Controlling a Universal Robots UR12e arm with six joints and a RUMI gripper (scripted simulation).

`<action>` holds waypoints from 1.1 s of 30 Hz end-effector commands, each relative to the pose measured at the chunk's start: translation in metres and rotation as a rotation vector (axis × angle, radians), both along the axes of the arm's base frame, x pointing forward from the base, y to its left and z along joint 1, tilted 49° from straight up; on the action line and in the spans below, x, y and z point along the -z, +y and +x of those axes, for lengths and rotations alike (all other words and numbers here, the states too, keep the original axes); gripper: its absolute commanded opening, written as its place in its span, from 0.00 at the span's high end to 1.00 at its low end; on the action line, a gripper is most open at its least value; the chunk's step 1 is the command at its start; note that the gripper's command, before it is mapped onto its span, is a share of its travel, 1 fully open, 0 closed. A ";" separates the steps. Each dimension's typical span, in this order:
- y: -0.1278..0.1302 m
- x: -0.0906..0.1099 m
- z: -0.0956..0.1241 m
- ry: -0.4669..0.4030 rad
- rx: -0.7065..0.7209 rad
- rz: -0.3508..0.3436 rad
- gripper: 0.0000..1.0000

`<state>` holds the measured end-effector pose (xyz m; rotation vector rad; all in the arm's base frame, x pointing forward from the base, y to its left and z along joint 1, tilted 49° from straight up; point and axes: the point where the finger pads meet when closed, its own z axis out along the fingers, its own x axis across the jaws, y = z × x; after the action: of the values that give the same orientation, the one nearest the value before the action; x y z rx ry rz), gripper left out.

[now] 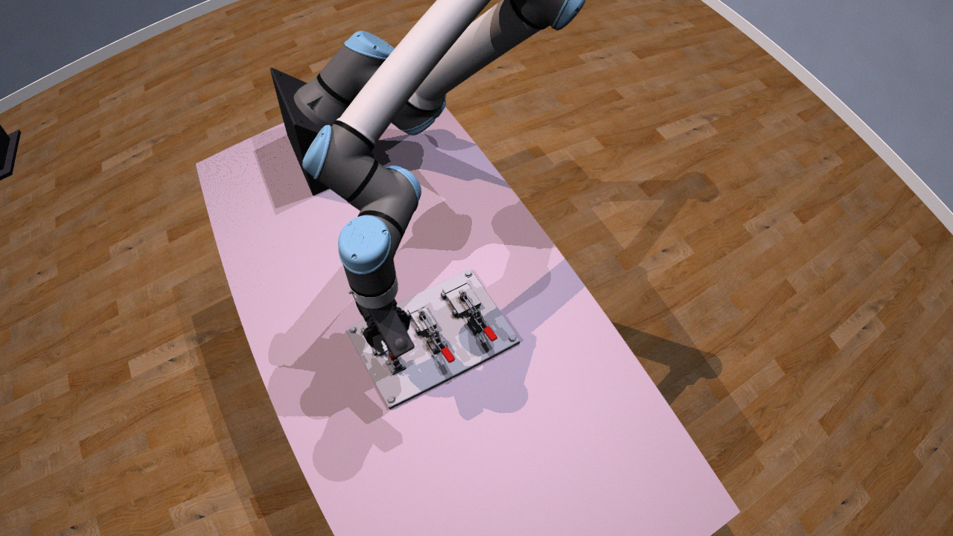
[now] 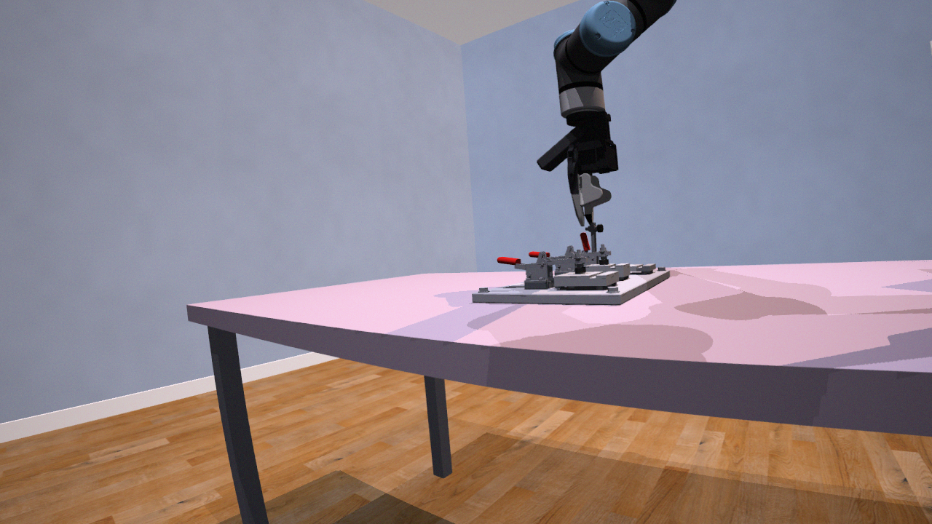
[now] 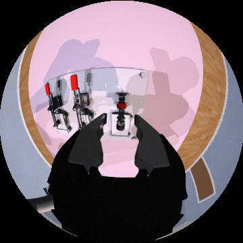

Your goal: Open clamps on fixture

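the fixture plate (image 1: 406, 388) (image 2: 547, 298) (image 3: 131, 81) lies flat on the pink counter (image 1: 533, 433) (image 2: 325, 292) (image 3: 118, 34), with three clamps mounted in a row across it. at one end of the plate, the end clamp (image 1: 396, 365) (image 2: 593, 242) (image 3: 121, 96) has its bar standing upright and its red handle (image 2: 584, 241) (image 3: 121, 105) raised at a steep tilt. the end effector (image 1: 386, 350) (image 2: 586, 221) (image 3: 120, 115) is right above that end of the plate, pointing down, its fingers partly open with a gap between them and nothing in their hold; from these views i cannot tell whether a fingertip touches the clamp.

at mid-plate, the middle clamp (image 1: 434, 336) (image 2: 566, 260) (image 3: 81, 104) is closed, its red grip (image 1: 447, 354) (image 2: 539, 254) (image 3: 73, 82) low and pointing toward the plate's long edge. the far clamp (image 1: 476, 316) (image 2: 538, 268) (image 3: 55, 104), at the plate's opposite end, is closed too, its bar down over a pale block (image 1: 459, 301) (image 2: 586, 279) (image 3: 62, 127) that sits on the plate.
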<state>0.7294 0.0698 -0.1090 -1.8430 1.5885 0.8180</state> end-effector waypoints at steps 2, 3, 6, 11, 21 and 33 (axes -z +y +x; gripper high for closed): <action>-0.004 0.000 0.002 -0.001 0.003 -0.001 0.72; -0.004 0.000 0.002 -0.001 0.003 -0.001 0.72; -0.004 0.000 0.002 -0.001 0.003 -0.001 0.72; -0.004 0.000 0.002 -0.001 0.003 -0.001 0.72; -0.004 0.001 0.002 -0.001 0.002 -0.001 0.72; -0.016 -0.011 0.005 -0.005 0.003 -0.004 0.72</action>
<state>0.7296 0.0674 -0.1085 -1.8433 1.5886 0.8200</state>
